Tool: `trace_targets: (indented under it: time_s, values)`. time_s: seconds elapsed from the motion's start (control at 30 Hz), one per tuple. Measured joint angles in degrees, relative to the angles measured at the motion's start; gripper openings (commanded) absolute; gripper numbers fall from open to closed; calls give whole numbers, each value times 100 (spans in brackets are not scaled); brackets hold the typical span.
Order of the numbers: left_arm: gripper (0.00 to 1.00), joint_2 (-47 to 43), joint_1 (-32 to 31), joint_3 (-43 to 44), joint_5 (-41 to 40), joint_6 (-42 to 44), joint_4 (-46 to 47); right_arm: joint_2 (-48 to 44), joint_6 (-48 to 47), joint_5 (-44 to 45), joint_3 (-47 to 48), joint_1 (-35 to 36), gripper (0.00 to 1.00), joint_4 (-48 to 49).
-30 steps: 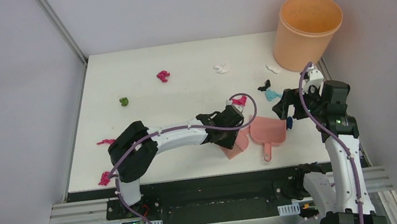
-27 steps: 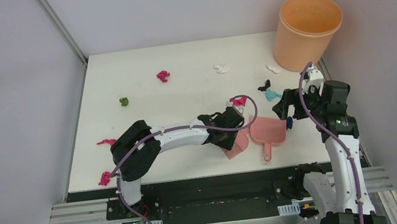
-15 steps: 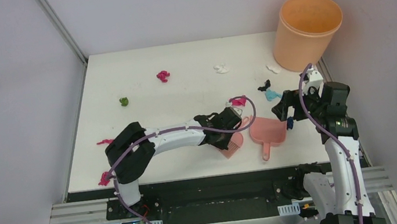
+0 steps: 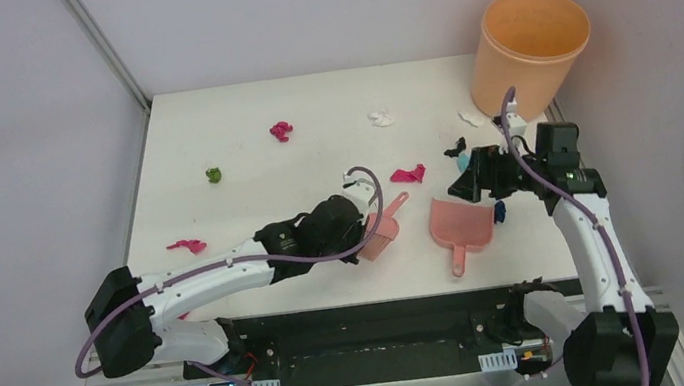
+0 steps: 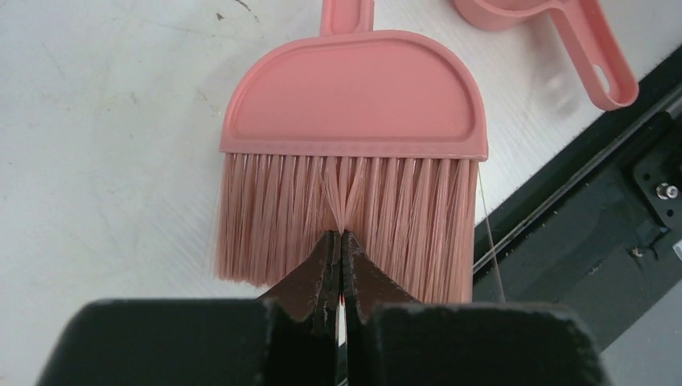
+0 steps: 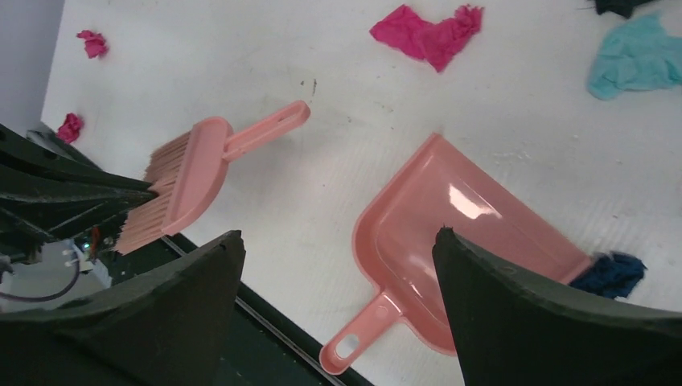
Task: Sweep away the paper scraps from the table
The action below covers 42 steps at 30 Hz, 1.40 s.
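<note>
**Brush nipped by its bristles**

The left end effector (image 5: 342,241) is closed, pinching a few bristles of the hand brush (image 5: 354,92) rather than its handle, which looks a poor hold for sweeping. The right end effector (image 6: 338,233) hangs open above the dustpan (image 6: 450,233), likely to grasp it. The paper scraps (image 4: 281,131) lie scattered across the tabletop (image 4: 248,196).

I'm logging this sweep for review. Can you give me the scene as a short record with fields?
Left gripper: shut, tips pinching bristles of the pink brush
Right gripper: open, above the pink dustpan
Paper scraps: scattered over the table, none in the dustpan
Orange bucket: at the table's far right corner
</note>
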Motion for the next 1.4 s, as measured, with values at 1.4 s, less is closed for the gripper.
trace_targets:
  time_s: [1.4]
  values:
    - [0,-431,-1582,-356,-1158,2009,1912,1980,833,-2341,997,651,79,-1558]
